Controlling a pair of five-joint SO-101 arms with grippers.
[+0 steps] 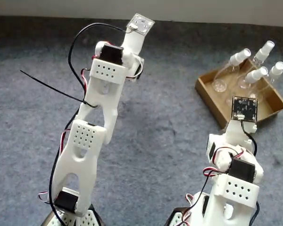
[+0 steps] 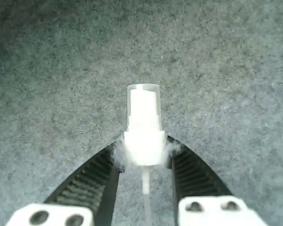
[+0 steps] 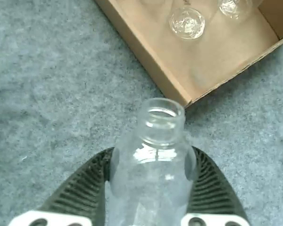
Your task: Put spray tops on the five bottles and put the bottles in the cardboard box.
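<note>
Left arm (image 1: 99,99): white, jointed, stretched away from its base toward the far middle of the table.
Left gripper (image 2: 145,153): jaws parted only as wide as the part they clamp, ribbed black fingers (image 2: 101,172) pressing it from both sides.
Spray top (image 2: 144,127): white, with a clear cap over its nozzle, held by its collar in the left gripper; a thin dip tube (image 2: 145,188) runs back between the fingers. It hangs over bare table covering.
Table covering (image 1: 170,117): grey, carpet-like cloth under both arms.
Right arm (image 1: 236,183): white, at the near right, its wrist pointing at the near corner of the box.
Right gripper (image 3: 152,162): jaws spread partway and closed around a bottle's body.
Open bottle (image 3: 153,160): clear plastic, neck uncapped, held in the right gripper with its mouth toward the box and just short of the box's corner.
Cardboard box (image 1: 210,101): shallow, brown, open-topped, lying at an angle at the right of the table.
Box contents: four clear capped bottles (image 1: 257,74) standing upright, white spray tops up, round bases (image 3: 187,21) on the box's floor.
</note>
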